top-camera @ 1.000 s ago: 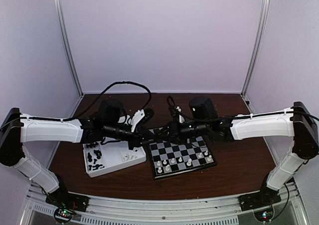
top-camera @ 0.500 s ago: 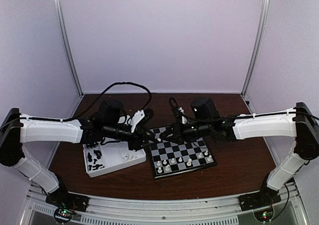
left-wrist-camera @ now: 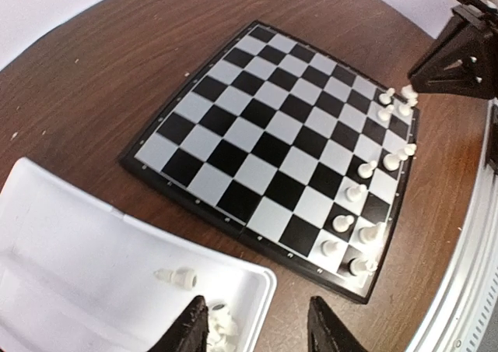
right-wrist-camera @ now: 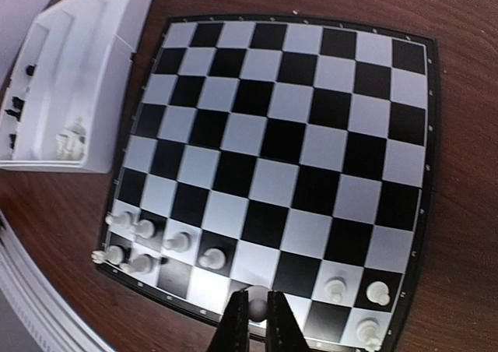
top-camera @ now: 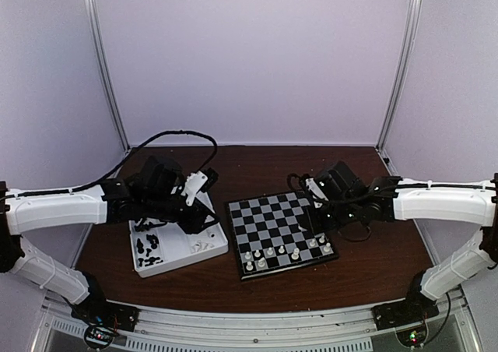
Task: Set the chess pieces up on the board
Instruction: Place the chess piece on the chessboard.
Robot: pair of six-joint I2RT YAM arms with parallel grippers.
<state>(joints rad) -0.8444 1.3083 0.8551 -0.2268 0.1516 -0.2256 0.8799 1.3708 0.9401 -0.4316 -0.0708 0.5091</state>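
The board (top-camera: 268,220) lies mid-table with several cream-white pieces (top-camera: 282,250) in its two near rows. My right gripper (top-camera: 317,218) hovers over the board's right side. In the right wrist view it (right-wrist-camera: 255,325) is shut on a cream-white piece (right-wrist-camera: 255,311) above the near rows of the board (right-wrist-camera: 288,134). My left gripper (top-camera: 206,220) is open and empty over the right corner of the white tray (top-camera: 183,251). In the left wrist view it (left-wrist-camera: 257,332) straddles the tray's rim (left-wrist-camera: 261,290). Loose white pieces (left-wrist-camera: 177,276) lie in the tray there.
Black pieces (top-camera: 148,247) lie in the tray's left compartment. The tray (right-wrist-camera: 85,79) sits close to the board's left edge. The board (left-wrist-camera: 264,142) has no pieces on its far rows. Cables loop behind both arms.
Both grippers have drawn apart from the board's far left corner. The left has moved back over the tray; the right has moved right over the board with a white piece.
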